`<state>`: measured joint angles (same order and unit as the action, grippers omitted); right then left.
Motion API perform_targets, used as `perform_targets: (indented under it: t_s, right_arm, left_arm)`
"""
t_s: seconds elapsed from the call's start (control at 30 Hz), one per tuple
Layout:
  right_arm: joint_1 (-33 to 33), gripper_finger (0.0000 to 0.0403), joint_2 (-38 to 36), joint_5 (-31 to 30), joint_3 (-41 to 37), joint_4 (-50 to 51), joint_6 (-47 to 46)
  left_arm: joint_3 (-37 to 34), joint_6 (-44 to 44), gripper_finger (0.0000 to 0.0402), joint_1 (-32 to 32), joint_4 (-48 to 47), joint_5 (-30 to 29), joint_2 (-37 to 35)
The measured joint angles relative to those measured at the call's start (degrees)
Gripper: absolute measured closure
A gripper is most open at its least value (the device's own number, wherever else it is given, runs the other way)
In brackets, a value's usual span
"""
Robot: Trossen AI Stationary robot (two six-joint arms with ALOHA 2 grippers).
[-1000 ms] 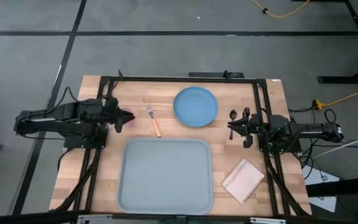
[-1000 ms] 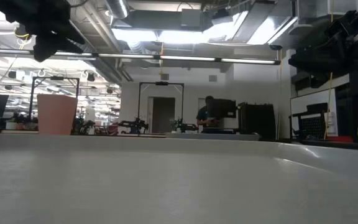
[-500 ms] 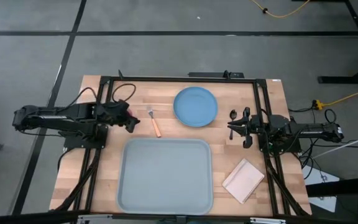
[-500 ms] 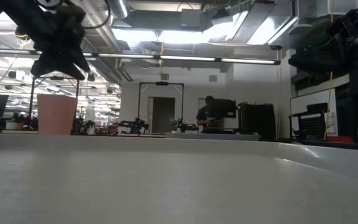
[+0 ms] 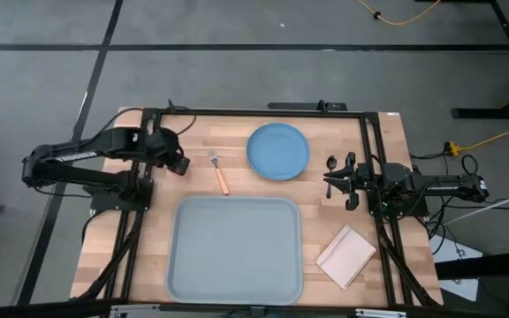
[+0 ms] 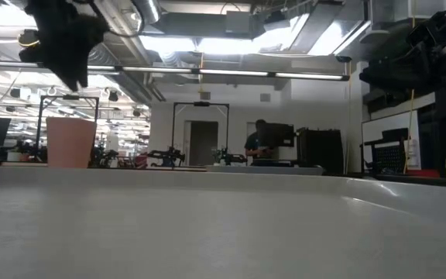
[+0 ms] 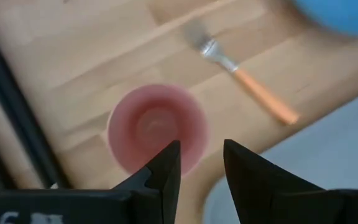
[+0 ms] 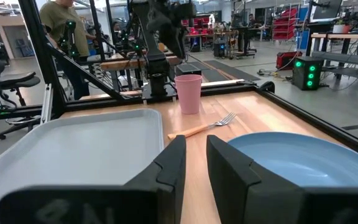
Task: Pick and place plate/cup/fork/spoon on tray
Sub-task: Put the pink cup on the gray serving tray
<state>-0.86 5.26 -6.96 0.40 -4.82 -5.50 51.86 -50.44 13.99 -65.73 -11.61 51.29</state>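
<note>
The pink-red cup (image 7: 157, 127) stands upright on the wooden table near its left side; it also shows in the low view (image 6: 70, 142) and the right wrist view (image 8: 188, 93). My left gripper (image 5: 175, 160) hangs above it, pointing down, open and empty, and hides it in the high view. The orange-handled fork (image 5: 220, 173) lies just right of the cup. The light-blue plate (image 5: 277, 151) lies at the far middle. The dark spoon (image 5: 330, 163) lies beside my right gripper (image 5: 329, 182), which waits partly open at the right. The grey-blue tray (image 5: 234, 249) lies at the near middle.
A small beige flat rectangle (image 5: 345, 256) lies right of the tray near the table's right corner. Black frame rails (image 5: 148, 132) run along the table's left, far and right sides. People (image 8: 61, 25) stand in the room beyond the table.
My left gripper has come down and tipped from pointing level toward the table's right to pointing down over the cup, shifting a little toward the far edge. The cup has stayed where it was.
</note>
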Motion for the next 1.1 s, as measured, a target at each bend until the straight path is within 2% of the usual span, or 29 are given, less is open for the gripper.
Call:
perform_targets:
  t_s: [0.2, 0.37, 1.1]
  right_arm:
    - [0.0, 0.0334, 0.0, 0.0, 0.0, 0.0, 0.0]
    - [0.0, 0.0334, 0.0, 0.0, 0.0, 0.4, 0.0]
    - [0.0, 0.0334, 0.0, 0.0, 0.0, 1.0, 0.0]
  left_arm:
    - [-1.5, 0.6, 0.0287, -0.1, -0.6, -0.8, 5.2]
    - [-1.5, 3.9, 0.0287, -0.1, 2.6, -0.6, 8.1]
    - [-1.5, 4.5, 0.0287, -0.2, 4.9, -0.2, 15.6]
